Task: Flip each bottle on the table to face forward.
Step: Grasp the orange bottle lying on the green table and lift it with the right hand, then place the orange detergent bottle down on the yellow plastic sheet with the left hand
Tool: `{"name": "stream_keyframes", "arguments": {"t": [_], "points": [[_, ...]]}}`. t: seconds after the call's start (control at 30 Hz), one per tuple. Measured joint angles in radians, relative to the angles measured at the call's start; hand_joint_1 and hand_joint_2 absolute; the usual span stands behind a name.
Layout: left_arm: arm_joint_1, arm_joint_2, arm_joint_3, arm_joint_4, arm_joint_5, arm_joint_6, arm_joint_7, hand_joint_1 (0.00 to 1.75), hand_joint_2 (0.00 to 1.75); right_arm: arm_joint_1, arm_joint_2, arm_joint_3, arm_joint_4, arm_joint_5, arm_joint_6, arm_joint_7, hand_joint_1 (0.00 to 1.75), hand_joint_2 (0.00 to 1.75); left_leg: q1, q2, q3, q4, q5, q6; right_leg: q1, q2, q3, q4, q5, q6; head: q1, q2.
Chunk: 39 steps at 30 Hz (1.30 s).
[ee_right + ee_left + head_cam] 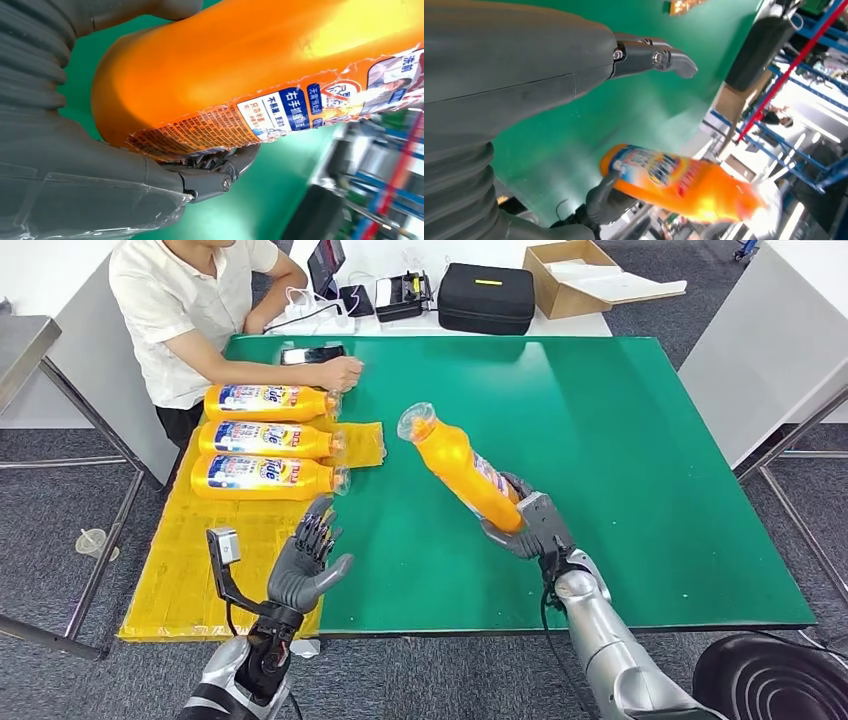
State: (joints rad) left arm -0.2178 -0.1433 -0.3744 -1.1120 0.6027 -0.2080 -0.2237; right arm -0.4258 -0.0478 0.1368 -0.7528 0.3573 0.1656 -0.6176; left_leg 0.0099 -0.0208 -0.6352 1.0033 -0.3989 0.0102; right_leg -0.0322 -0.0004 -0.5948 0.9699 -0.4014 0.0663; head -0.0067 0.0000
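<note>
R hand (527, 523) held orange bottle (462, 469) by its base, tilted above green table (620, 440); L hand (305, 560) empty, fingers spread, near 3 lying bottles (262, 439).

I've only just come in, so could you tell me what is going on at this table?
The robot's right hand holds an orange bottle tilted above the green table. Its left hand hovers open, holding nothing. Three more bottles lie side by side on the yellow mat, and a seated person's hand rests on the green table nearby.
</note>
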Motion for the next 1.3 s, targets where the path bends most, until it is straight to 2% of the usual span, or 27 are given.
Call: {"name": "stream_keyframes", "arguments": {"t": [0.17,0.3,0.47,0.57,0.83,1.13,1.3], "points": [[-0.002,0.012,-0.034,0.002,-0.123,0.034,-0.067,0.00,1.75,0.068,0.034,0.041,-0.143,-0.074,0.032,-0.013,1.75,1.75,-0.001,0.000,-0.001,0.000,-0.001,0.000,-0.001,0.000,-0.002,-0.001,0.000,0.000,0.000,0.000],[-0.009,0.012,-0.053,0.002,-0.188,0.078,-0.090,0.00,1.75,0.108,0.067,0.083,-0.227,-0.100,0.034,-0.010,1.75,1.75,-0.001,0.000,-0.002,0.000,-0.001,0.000,0.000,0.000,-0.003,0.000,0.000,0.000,0.000,0.000],[-0.030,0.012,-0.065,0.001,-0.336,0.192,-0.150,0.00,1.75,0.119,0.090,0.131,-0.255,-0.105,0.033,0.008,1.75,1.75,0.000,0.001,-0.002,0.000,0.000,0.000,0.000,0.000,-0.003,0.000,0.000,0.000,0.000,0.000],[-0.056,0.008,-0.068,-0.010,-0.405,0.221,-0.160,0.00,1.75,0.119,0.106,0.181,-0.226,-0.078,0.018,0.005,1.75,1.75,0.000,0.000,-0.002,0.000,0.000,0.000,0.000,0.000,-0.002,0.000,0.000,0.000,0.000,0.000],[-0.077,-0.010,-0.067,-0.024,-0.363,0.174,-0.149,0.00,1.75,0.113,0.136,0.277,-0.144,-0.054,-0.008,-0.022,1.75,1.75,0.000,0.000,-0.003,0.000,0.000,0.000,0.000,0.000,-0.003,0.000,0.000,0.000,0.000,0.000],[-0.080,-0.018,-0.067,-0.024,-0.354,0.163,-0.150,0.00,1.75,0.101,0.138,0.306,-0.113,-0.054,-0.013,-0.023,1.75,1.75,0.000,0.000,-0.003,0.000,0.000,0.000,0.000,0.000,-0.003,0.000,0.000,0.000,0.000,0.000],[-0.081,-0.021,-0.067,-0.024,-0.262,0.066,-0.130,0.00,1.75,0.098,0.138,0.316,-0.095,-0.057,-0.014,-0.030,1.75,1.75,0.000,0.000,-0.003,0.000,0.000,0.000,0.000,0.000,-0.003,0.000,0.000,0.000,0.000,0.000]]}}
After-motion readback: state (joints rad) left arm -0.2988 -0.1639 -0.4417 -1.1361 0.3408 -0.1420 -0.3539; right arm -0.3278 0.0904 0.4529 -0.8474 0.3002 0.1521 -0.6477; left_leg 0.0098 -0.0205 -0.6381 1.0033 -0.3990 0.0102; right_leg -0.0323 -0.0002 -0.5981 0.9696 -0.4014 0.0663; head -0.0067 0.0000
